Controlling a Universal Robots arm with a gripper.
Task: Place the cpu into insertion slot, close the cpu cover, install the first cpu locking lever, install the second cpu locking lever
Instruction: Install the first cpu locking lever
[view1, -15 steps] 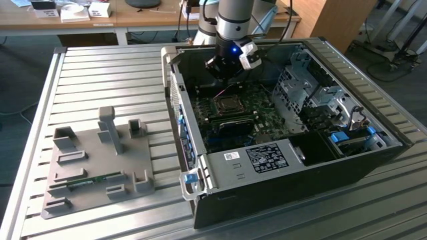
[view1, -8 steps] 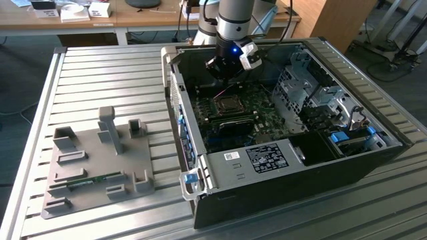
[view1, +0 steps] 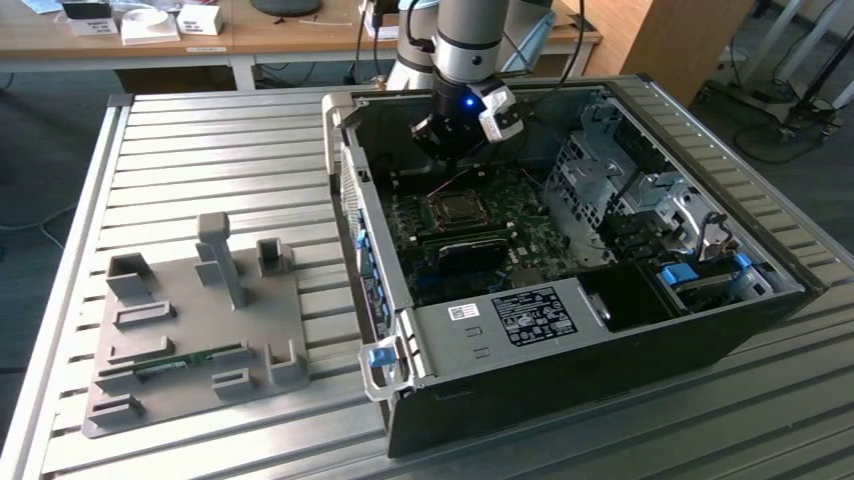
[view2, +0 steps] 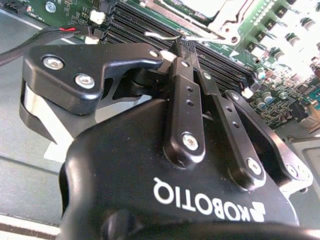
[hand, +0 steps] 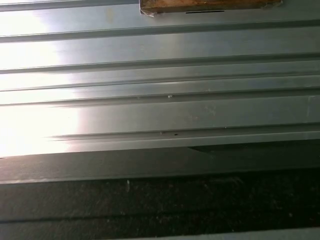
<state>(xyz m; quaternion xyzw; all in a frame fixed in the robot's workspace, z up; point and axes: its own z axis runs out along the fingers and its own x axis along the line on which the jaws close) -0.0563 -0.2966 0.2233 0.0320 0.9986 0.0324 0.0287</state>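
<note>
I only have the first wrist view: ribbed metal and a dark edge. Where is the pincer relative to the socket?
Observer: In the exterior view the pincer hangs inside the open computer case, low over the green board and close to the insertion slot.
Operator: Is it open or shut?
Observer: The second wrist view shows it shut, its tip just over the long black memory slots.
Operator: Is the cover down?
Observer: In the second wrist view the cpu cover looks to lie flat over the socket. I cannot tell whether either lever is latched.
</note>
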